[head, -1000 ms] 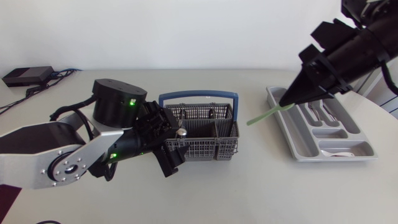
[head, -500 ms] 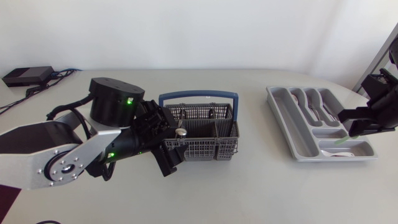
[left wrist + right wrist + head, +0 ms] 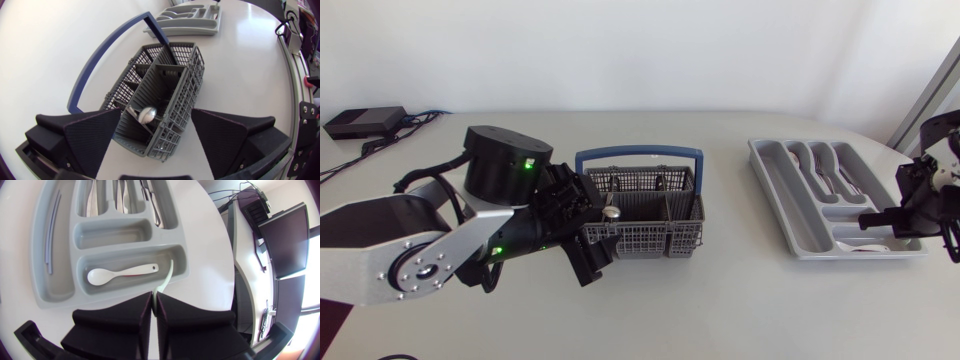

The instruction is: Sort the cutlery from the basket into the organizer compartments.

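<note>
**Moved.** Your right arm was high over the organizer (image 3: 790,215) a second ago, with the pale green piece (image 3: 167,277) sticking out of its tip. It now sits low at the table's right edge, with the right claw (image 3: 154,301) by the organizer's near right corner. Your left arm and the basket (image 3: 645,235) have not shifted.

**Hidden or unclear.**
- Pale green piece: you see only a thin stem. One end is buried between the fingers and the other crosses the organizer's rim by the crosswise compartment. You cannot tell what kind of cutlery it is.
- Right arm: the head view's edge cuts it off.
- Left claw (image 3: 156,120): you cannot tell whether its fingers touch the basket's walls.
- Basket's far compartments: dark behind the mesh, so their contents are hard to make out.

**Containers.**
- Basket: grey mesh with its blue handle (image 3: 107,52) raised. One metal spoon (image 3: 147,114) stands bowl up in the compartment nearest the left claw.
- Organizer: grey tray.
  - Crosswise compartment: a white spoon (image 3: 120,274) lying flat.
  - Long middle compartments: metal cutlery (image 3: 825,170).
  - Long side compartment: a thin grey-blue strip (image 3: 51,230), too slim to identify.

**Claws.**
- Right claw: pinched tight on the pale green piece.
- Left claw: spread wide around the basket's near end, with nothing in its grip.
</note>
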Robot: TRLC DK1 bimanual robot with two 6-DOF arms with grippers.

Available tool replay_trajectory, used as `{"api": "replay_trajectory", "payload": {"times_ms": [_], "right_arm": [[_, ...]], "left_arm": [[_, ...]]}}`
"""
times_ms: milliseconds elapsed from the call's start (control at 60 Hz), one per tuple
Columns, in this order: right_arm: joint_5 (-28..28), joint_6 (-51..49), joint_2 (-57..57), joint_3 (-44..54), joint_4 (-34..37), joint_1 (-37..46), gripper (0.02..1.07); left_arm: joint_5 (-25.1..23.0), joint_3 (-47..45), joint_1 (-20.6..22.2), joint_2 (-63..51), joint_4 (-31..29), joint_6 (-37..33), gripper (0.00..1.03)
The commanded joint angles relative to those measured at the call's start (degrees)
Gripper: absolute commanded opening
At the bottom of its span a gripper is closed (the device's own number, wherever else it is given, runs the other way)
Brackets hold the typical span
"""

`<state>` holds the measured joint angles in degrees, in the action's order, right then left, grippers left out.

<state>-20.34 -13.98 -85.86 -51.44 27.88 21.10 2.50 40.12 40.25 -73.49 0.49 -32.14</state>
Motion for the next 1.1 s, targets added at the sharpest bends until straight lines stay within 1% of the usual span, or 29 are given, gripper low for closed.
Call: {"api": "replay_trajectory", "payload": {"times_ms": [0,117,200,217,233,333,433,483,533,600,633,700,767,917,950,1083], "right_arm": [[-1.72,0.27,-3.26,2.05,-2.13,-0.36,0.08],[-2.95,1.41,-5.80,2.49,-4.76,-1.50,0.08],[-2.95,2.55,-6.68,2.57,-4.94,-2.82,0.09],[-3.04,2.82,-6.77,2.57,-5.03,-3.09,0.11],[-3.04,3.34,-7.04,2.31,-5.03,-3.44,0.16],[-2.95,4.49,-7.91,0.99,-4.85,-4.76,0.25],[-2.95,5.10,-9.41,-0.24,-4.32,-5.55,0.44],[-2.87,5.72,-9.85,-0.85,-3.80,-5.81,0.55],[-2.78,6.16,-9.67,-1.12,-3.09,-6.07,0.61],[-2.51,6.33,-8.71,-1.65,-2.04,-6.69,0.74],[-2.25,6.42,-7.91,-2.09,-1.34,-6.95,0.78],[-2.07,6.77,-6.16,-2.70,-0.02,-7.74,0.80],[-1.11,6.77,-3.96,-3.05,0.69,-8.62,0.85],[-0.32,7.47,-0.97,-3.76,2.62,-9.50,0.85],[0.65,7.47,0.17,-3.84,3.32,-9.59,0.85],[8.91,6.68,9.58,-3.23,5.26,-11.17,0.85]], "left_arm": [[0.57,-0.04,0.27,1.51,-0.58,-0.29,0.98],[0.57,0.14,0.18,1.95,-0.93,-0.29,0.98],[0.57,0.05,0.36,1.95,-1.02,-0.20,0.98],[0.57,0.05,0.36,1.95,-1.02,-0.20,0.98],[0.57,0.05,0.36,1.95,-1.02,-0.20,0.98],[0.66,0.05,0.36,2.21,-1.11,-0.12,0.98],[0.66,-0.04,0.53,2.48,-1.46,0.15,0.98],[0.66,-0.22,0.53,2.74,-1.46,0.24,0.98],[0.66,-0.39,0.53,3.01,-1.63,0.24,0.98],[0.66,-0.57,0.27,3.45,-1.81,0.24,0.98],[0.66,-0.66,0.18,3.53,-1.90,0.15,0.98],[0.66,-0.66,-0.08,3.80,-2.07,0.15,0.98],[0.66,-0.83,-0.17,4.24,-2.07,0.15,0.98],[0.66,-1.36,-0.17,4.59,-2.16,0.24,0.98],[0.66,-1.36,-0.17,4.76,-2.16,0.24,0.98],[0.66,-1.45,-0.79,6.61,-3.30,0.15,0.98]]}}
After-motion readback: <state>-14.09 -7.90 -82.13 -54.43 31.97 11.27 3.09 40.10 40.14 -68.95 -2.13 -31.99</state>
